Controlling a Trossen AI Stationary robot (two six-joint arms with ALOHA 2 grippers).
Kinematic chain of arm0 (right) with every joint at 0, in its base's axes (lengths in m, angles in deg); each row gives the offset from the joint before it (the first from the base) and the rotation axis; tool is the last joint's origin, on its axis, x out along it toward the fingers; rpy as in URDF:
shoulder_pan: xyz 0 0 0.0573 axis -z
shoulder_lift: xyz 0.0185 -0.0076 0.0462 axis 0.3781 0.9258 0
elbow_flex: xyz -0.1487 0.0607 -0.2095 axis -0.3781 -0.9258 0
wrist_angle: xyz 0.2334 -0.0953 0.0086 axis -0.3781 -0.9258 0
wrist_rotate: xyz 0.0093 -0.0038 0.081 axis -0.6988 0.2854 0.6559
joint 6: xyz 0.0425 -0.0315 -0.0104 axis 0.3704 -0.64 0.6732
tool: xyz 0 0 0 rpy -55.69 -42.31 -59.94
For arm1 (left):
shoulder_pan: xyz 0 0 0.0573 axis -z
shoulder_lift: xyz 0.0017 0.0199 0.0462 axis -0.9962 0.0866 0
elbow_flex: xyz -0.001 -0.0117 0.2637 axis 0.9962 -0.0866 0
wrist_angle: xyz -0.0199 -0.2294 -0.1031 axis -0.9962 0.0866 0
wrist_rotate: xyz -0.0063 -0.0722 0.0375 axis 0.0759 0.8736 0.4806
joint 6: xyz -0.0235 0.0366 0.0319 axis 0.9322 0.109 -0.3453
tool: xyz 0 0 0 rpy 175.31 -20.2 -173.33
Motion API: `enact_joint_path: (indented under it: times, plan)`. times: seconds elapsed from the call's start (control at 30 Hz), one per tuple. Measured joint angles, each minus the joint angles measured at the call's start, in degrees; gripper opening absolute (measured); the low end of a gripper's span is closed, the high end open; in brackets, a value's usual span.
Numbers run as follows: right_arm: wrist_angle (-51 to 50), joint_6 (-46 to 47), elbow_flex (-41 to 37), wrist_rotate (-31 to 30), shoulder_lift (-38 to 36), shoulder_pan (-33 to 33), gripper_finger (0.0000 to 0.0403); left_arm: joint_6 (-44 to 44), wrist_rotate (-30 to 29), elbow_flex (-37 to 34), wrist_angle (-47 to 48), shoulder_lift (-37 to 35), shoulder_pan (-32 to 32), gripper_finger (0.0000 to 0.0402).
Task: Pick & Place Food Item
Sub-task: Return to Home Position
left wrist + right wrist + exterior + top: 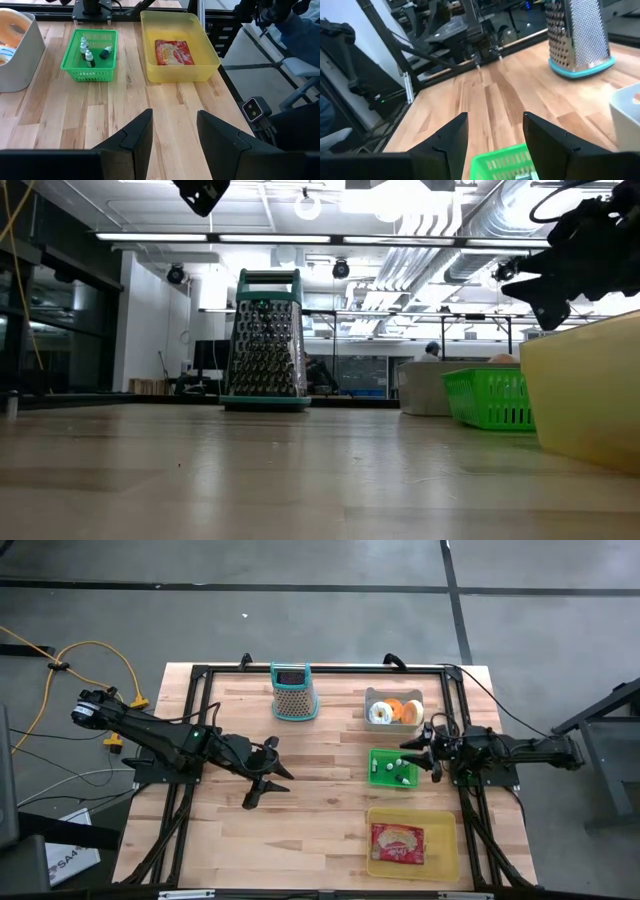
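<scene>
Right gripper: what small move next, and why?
Probably draw the right gripper off the green basket toward its base: it is open and empty, and the donuts already lie in the gray bin.

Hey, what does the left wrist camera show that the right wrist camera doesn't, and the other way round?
Only the left wrist view: the yellow tray holding a red packet, small bottles inside the green basket, and a donut in the gray bin. Only the right wrist view: the grater and the left arm across the table. Both: the basket, part of the bin, the table, and open jaws up front, on the left gripper and the right gripper.
</scene>
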Motion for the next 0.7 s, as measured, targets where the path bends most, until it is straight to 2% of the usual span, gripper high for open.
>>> enact_joint_path:
  times: [0.2, 0.3, 0.53, 0.7]
  plan:
    - [-0.32, 0.96, 0.11, 0.37, 0.28, 0.0, 0.0175, -0.02, 0.0, 0.0, 0.0, -0.02, 0.01, 0.0149]
    - [0.12, 0.98, 0.11, -1.35, 0.02, 0.02, 0.0175, -0.01, 0.0, 0.0, -0.01, 0.0, 0.0, 0.0149]
    - [7.23, 2.06, -2.24, -2.59, 0.02, 0.0, 0.0175, -0.03, 0.0, 0.0, -0.01, 0.0, 0.01, 0.0149]
    - [7.67, 2.32, -2.4, -2.65, 0.07, 0.0, 0.0175, -0.02, 0.0, 0.0, 0.0, 0.0, -0.01, 0.0149]
